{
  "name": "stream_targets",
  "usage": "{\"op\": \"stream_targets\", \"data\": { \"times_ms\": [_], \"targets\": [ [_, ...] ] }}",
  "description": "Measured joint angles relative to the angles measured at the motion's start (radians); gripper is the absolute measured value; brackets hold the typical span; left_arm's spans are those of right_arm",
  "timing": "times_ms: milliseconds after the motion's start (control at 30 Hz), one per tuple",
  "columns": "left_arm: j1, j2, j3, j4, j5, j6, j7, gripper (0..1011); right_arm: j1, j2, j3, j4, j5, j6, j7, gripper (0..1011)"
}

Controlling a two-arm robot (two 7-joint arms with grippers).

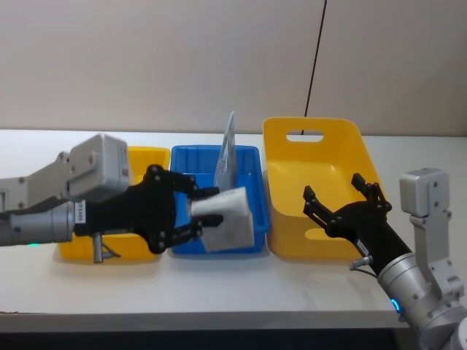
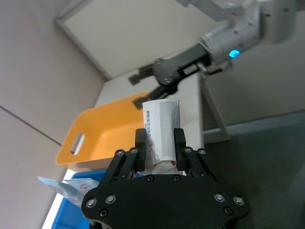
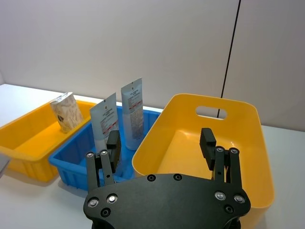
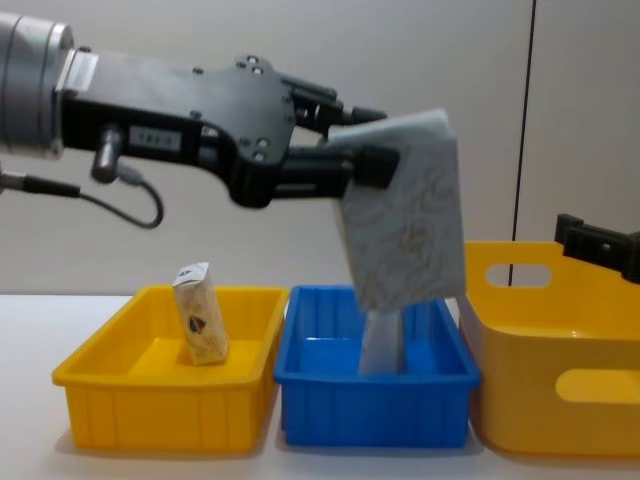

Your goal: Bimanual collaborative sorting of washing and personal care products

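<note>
Speckled soft pack (image 1: pixel 230 219), print illegible, tight in left gripper (image 1: pixel 204 211); right gripper (image 1: pixel 332 191) wide apart by large yellow bin (image 1: pixel 292 157)

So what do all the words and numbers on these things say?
Nothing can be read.
Pack in the left gripper, above the blue bin: rows of print, too blurred.
Two tubes in the blue bin: red marks, print too small.
Packet in the small yellow bin: coloured mark, unreadable.
Sticker on the left arm: too blurred.
Right gripper, open by the big yellow bin: no writing.
</note>
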Motion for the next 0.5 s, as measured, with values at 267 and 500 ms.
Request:
{"op": "stream_targets", "data": {
  "times_ms": [267, 500],
  "targets": [
    [-0.001, 0.042, 0.013, 0.018, -0.016, -0.039, -0.061, 313, 0.0, 0.0, 0.0, 0.0, 0.0, 0.0, 0.0, 1002],
    [0.005, 0.069, 0.013, 0.032, -0.023, -0.055, -0.072, 313, 0.0, 0.0, 0.0, 0.0, 0.0, 0.0, 0.0, 1002]
  ]
}}
